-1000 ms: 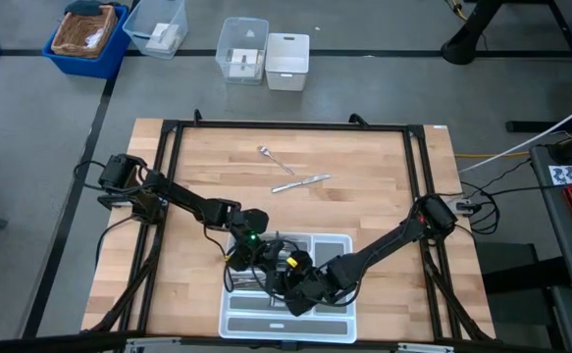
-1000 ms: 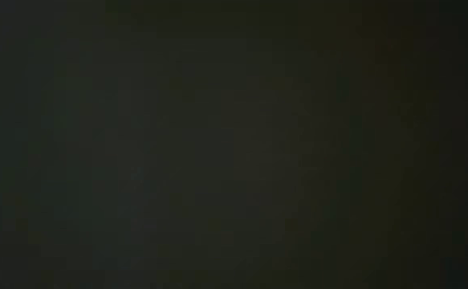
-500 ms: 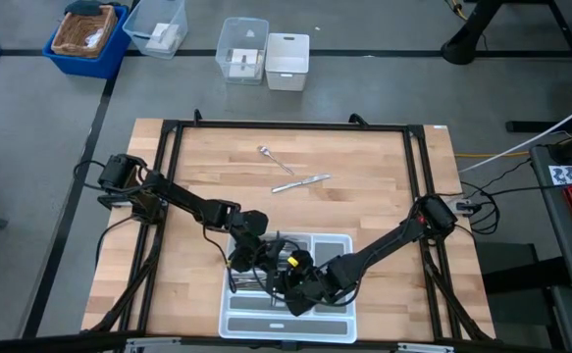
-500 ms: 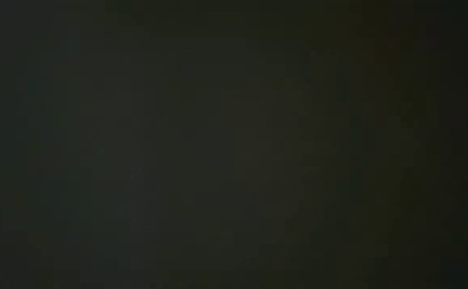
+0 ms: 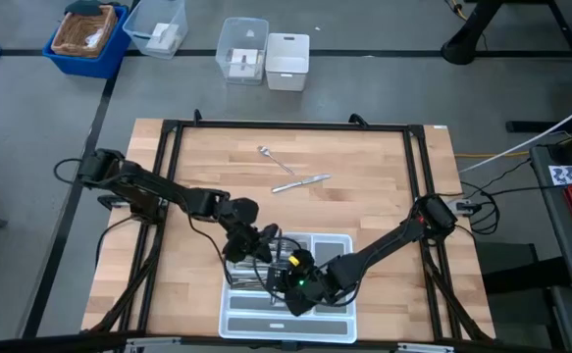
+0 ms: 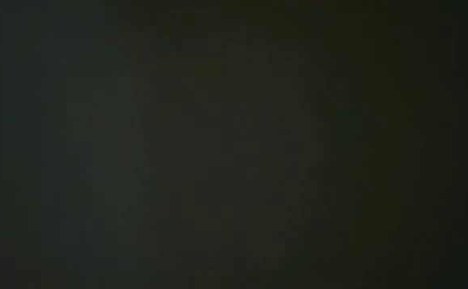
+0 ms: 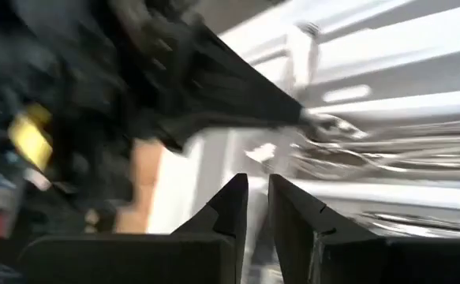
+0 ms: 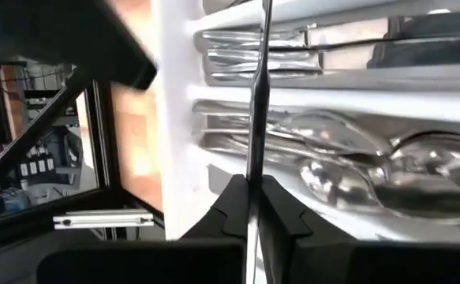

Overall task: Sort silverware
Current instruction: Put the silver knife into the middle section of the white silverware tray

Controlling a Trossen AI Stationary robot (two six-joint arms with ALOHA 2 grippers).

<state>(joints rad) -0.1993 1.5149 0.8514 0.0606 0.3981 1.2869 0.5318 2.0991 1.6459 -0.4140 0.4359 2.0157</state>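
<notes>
Cutlery tray (image 5: 337,241) at the table's (image 5: 364,186) near edge, both grippers over its left part, left gripper (image 5: 262,245) just beside right gripper (image 5: 290,284), spoon (image 5: 275,160) and knife (image 5: 301,182) lying apart toward the table's far side, bins (image 5: 266,51) on the floor beyond
</notes>
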